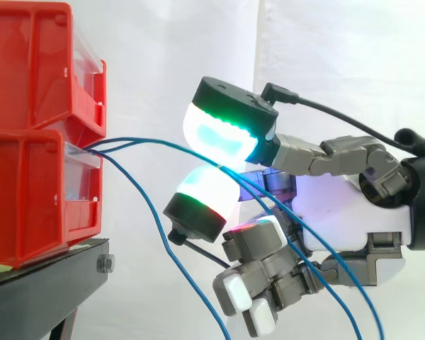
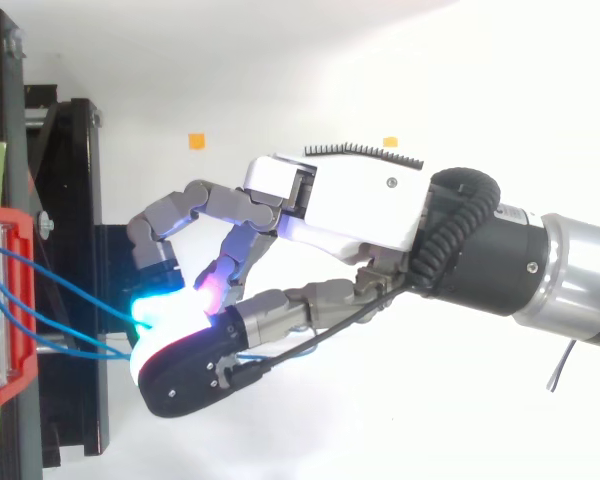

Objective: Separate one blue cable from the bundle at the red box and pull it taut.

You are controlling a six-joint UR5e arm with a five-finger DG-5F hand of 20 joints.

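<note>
1. Where the arm reaches in from the right of the side view, the hand (image 1: 340, 205) is closed in a pinch. Two glowing pads (image 1: 223, 134), green and cyan, press together on one blue cable (image 1: 163, 142). The remaining fingers (image 1: 262, 283) curl under the palm and hold nothing.
2. From the pads the pinched cable runs leftward in a shallow arc to the gap between the two stacked red bins (image 1: 28, 191). On the palm side it drops past the curled fingers to the lower edge.
3. The other blue cables (image 1: 145, 202) leave that same gap just beside it; one falls steeply, another follows the same shallow arc. They pass close by the lower pad; whether they touch it cannot be told.
4. From above, the hand (image 2: 350, 210) lies level with its pads near the front of the bins (image 2: 5, 300). Blue strands fan from the bin front toward the pads.
5. The bins rest on a black stand (image 1: 42, 290), with a white curtain (image 1: 163, 42) behind.
</note>
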